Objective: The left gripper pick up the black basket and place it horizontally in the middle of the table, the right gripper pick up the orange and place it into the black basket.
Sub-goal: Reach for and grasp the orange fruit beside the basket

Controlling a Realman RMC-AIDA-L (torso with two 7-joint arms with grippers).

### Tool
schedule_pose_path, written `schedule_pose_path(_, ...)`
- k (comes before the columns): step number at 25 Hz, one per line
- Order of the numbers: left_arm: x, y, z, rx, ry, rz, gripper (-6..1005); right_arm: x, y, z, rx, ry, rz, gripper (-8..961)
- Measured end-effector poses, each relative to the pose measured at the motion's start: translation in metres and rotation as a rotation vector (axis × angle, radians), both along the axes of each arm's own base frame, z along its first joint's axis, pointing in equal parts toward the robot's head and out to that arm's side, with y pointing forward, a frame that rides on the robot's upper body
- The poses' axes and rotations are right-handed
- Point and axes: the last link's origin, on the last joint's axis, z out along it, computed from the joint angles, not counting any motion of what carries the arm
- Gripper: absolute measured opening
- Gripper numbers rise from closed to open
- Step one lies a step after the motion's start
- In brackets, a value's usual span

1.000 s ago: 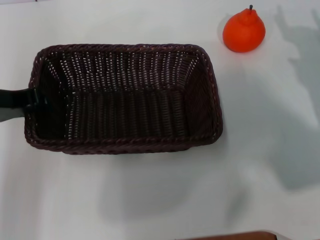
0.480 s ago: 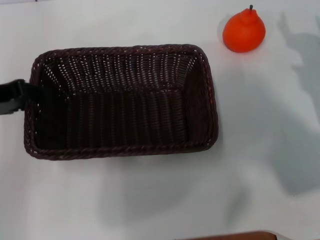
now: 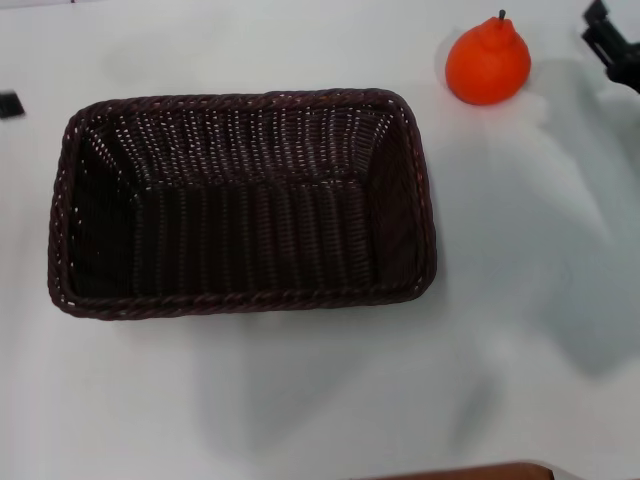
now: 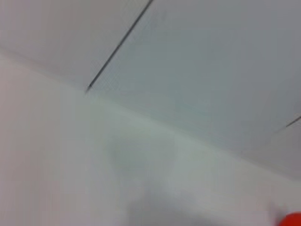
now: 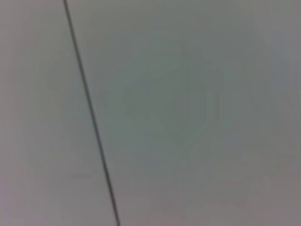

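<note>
The black basket [image 3: 245,200] lies lengthwise on the white table [image 3: 300,400], empty, in the middle of the head view. The orange [image 3: 487,62] stands on the table beyond the basket's far right corner; a sliver of it shows in the left wrist view [image 4: 291,220]. Only a small tip of my left gripper [image 3: 9,104] shows at the left edge, clear of the basket. My right gripper [image 3: 612,38] enters at the upper right edge, to the right of the orange and apart from it.
A brown edge [image 3: 470,472] shows at the bottom of the head view. Both wrist views show pale wall or ceiling panels with thin dark seams.
My left gripper let go of the basket's left rim and drew back to the left edge. The basket settled flat. My right gripper came into view at the upper right near the orange.
</note>
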Motion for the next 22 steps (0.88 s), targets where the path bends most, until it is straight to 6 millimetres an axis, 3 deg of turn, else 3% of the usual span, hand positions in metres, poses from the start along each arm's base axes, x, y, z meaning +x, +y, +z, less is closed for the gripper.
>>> schedule_pose_path(6, -0.002, -0.003, -0.004, 0.163, -0.144, -0.289, 794, -0.021, 0.031, -0.018, -0.123, -0.032, -0.001, 900)
schedule_pose_path(11, -0.008, -0.012, -0.006, 0.310, -0.235, -0.450, 793, -0.032, 0.041, -0.035, -0.199, -0.053, -0.016, 896)
schedule_pose_path(22, -0.026, -0.029, -0.020, 0.565, -0.230, -0.623, 792, -0.022, 0.047, -0.041, -0.242, -0.064, -0.120, 886)
